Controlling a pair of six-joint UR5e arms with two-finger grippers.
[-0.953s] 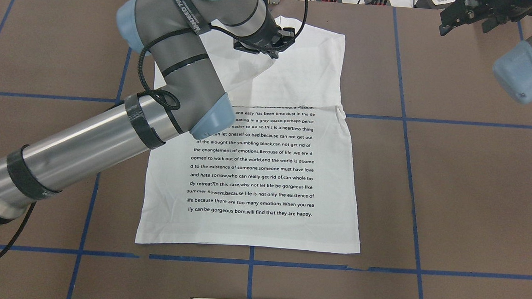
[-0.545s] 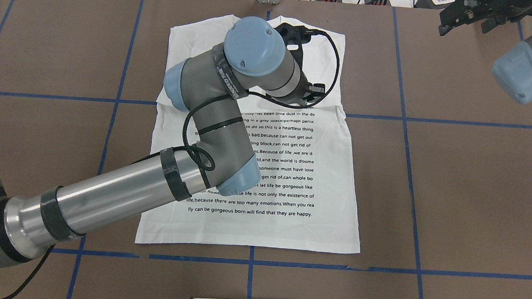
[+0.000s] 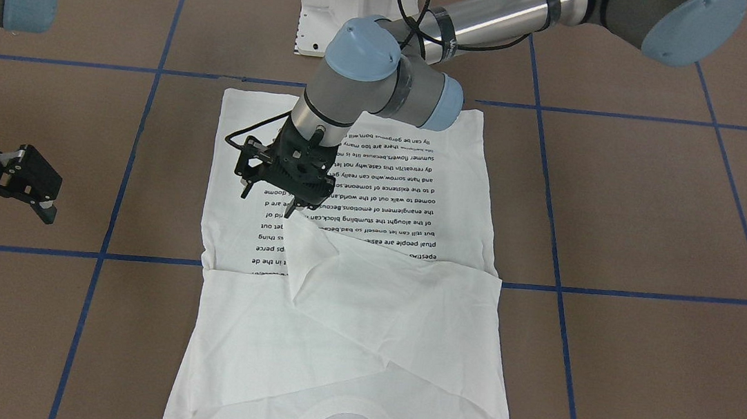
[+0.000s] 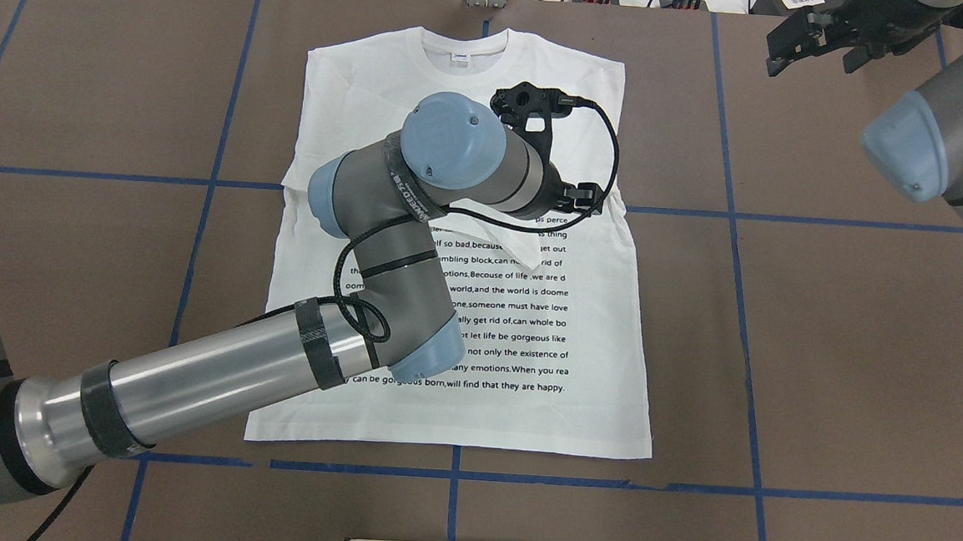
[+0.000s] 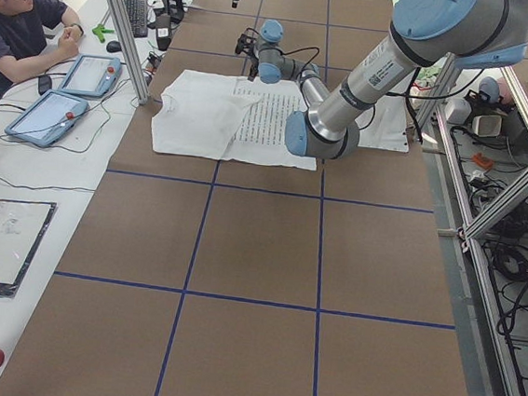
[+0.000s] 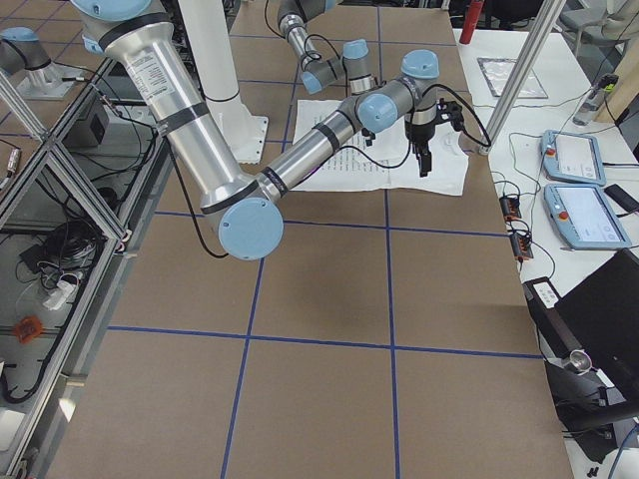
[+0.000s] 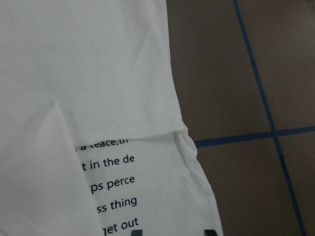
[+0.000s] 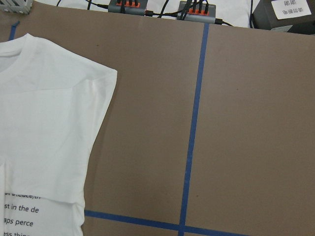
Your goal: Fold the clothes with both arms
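Off to one side, right gripper [image 3: 0, 194] is hanging spread, empty; left gripper [image 3: 269, 200] is hovering over T-shirt [image 3: 366, 347] lying flat mid-table, jaws released, one finger beside folded flap [image 3: 339, 268] tip. Lifting straight up should avoid dragging it.

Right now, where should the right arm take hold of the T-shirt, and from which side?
Probably grip the T-shirt at its far shoulder corner, coming from the robot's right with the right gripper. It lies flat, its edge free on the table, nearest that arm.
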